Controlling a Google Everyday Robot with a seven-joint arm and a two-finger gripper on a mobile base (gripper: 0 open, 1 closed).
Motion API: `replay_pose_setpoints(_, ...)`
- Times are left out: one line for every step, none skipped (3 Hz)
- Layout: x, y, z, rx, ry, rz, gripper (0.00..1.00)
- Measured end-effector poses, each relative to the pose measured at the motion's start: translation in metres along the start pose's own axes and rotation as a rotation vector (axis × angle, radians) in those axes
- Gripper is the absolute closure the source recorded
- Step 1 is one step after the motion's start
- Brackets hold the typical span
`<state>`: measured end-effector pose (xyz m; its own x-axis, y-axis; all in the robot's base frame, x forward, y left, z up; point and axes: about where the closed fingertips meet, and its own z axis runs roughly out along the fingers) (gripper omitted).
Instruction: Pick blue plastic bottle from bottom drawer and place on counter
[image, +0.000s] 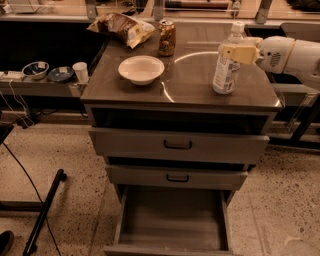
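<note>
The blue plastic bottle (226, 64), clear with a white cap and pale label, stands upright on the right side of the counter (190, 80). My gripper (234, 51) reaches in from the right at the bottle's upper body, its cream fingers (241, 53) around the bottle just below the shoulder. The bottom drawer (172, 220) is pulled open and shows a plain grey inside with nothing in it.
A white bowl (141, 68), a brown drink can (166, 37) and a crumpled snack bag (121, 27) sit on the counter's left and back. A lower side shelf (30, 84) at the left holds bowls and a cup. Two upper drawers with dark handles are slightly open.
</note>
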<state>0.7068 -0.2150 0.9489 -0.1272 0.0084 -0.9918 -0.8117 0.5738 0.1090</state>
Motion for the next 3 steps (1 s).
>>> replay_pose_setpoints(0.000,0.000,0.000,0.000,0.000,0.000,0.00)
replay_pose_setpoints(-0.037,0.010,-0.023,-0.049,-0.044,-0.203,0.00)
replay_pose_setpoints(-0.072,0.016,-0.070,-0.050,-0.088,-0.416,0.00)
